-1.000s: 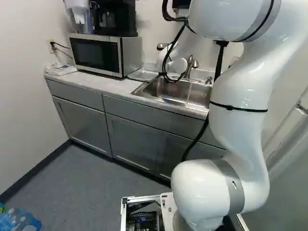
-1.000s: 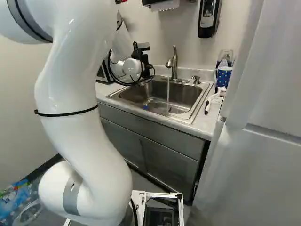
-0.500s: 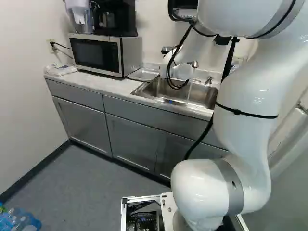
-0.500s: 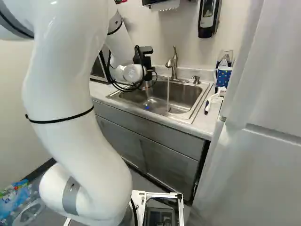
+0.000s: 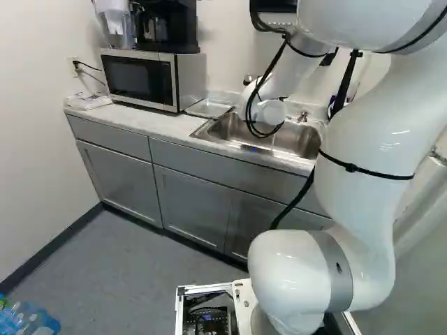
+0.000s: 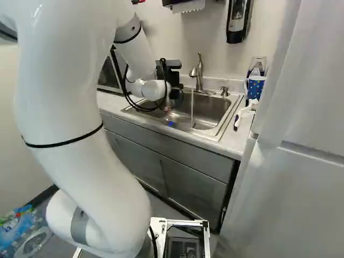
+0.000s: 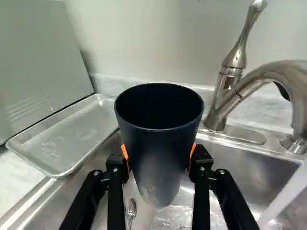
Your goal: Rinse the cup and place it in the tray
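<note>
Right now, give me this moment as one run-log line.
Gripper: shut on dark cup | Cup: above sink, clear of stream | Faucet: running | Tray: beside sink, cup not in it

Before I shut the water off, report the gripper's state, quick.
Gripper: closed on the dark blue cup, one orange pad on each side, above the sink.

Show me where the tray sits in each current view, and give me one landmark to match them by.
Left base view: left of centre, on the counter between the microwave and the sink.
Right base view: I can't make it out; the arm covers much of that side.
Wrist view: the tray lies at the sink's edge, off to one side of the cup.
Shared landmark: the sink, in all three.
</note>
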Controlling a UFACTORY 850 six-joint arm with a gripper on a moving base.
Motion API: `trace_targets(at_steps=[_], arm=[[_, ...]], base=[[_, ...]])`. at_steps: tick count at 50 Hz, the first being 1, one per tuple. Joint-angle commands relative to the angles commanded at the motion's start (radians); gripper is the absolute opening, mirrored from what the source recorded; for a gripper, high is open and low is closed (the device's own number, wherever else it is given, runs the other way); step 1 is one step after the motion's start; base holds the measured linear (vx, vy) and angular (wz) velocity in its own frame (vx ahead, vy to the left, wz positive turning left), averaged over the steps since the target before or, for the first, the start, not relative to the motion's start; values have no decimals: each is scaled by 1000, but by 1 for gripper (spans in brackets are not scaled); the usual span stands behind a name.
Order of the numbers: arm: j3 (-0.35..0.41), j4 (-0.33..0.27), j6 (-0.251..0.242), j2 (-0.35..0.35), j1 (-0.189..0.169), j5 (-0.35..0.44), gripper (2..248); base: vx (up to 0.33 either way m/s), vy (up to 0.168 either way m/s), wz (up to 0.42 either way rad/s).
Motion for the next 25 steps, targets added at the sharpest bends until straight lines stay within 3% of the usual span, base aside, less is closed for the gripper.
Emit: trace_targets(at_steps=[25], arm=[[92,0,0,30,-44,2,126]], base=[[0,0,0]])
